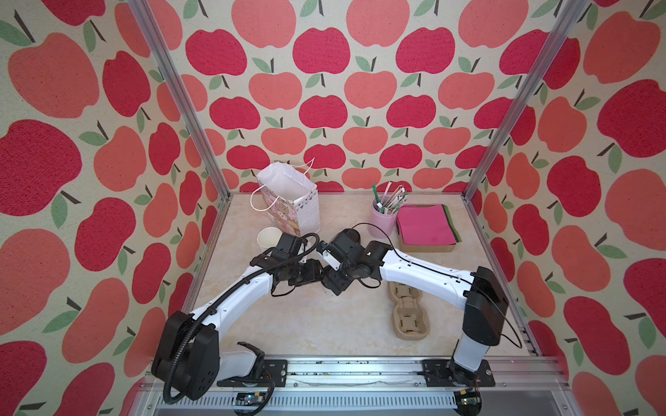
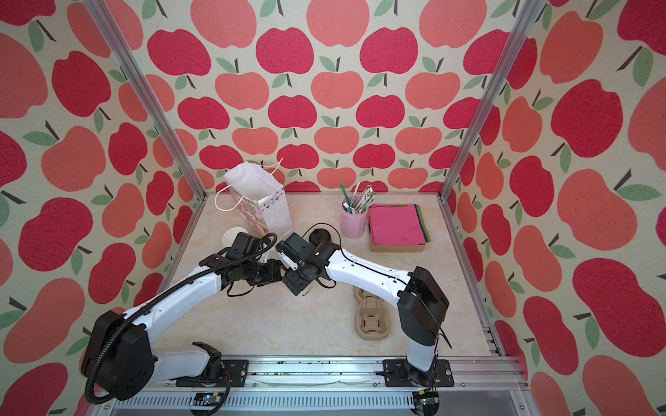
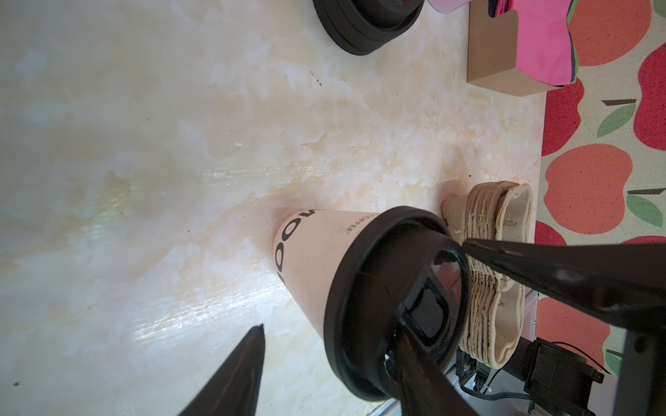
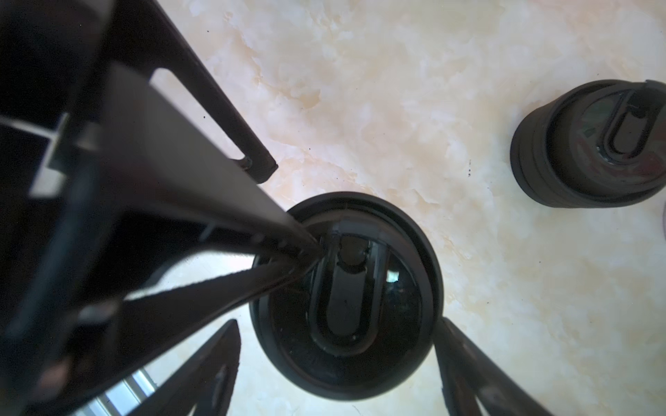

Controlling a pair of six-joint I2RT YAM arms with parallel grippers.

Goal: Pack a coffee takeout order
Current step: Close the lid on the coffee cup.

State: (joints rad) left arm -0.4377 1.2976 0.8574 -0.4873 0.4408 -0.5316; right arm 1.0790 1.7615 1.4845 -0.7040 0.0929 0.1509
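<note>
cup (image 3: 306, 259) with black lid (image 4: 346, 299) stands on bench (image 3: 180, 144) | step: lid looks on | left end effector (image 3: 362, 286) half wide, one tip at lid | right end effector (image 4: 338, 324) wide over lid, holds nothing | next: grip cup softly, lift to bag (image 1: 288, 201)

The bag (image 1: 288, 198) is set far left, napkins (image 1: 427, 225) far right, lidded cup (image 3: 313, 259) mid-table, carriers (image 1: 409, 309) near right.

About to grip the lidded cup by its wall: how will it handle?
The lidded cup narrows toward its base, so a push near the black lid would likely tip it. Its paper wall probably dents under a hard squeeze.
</note>
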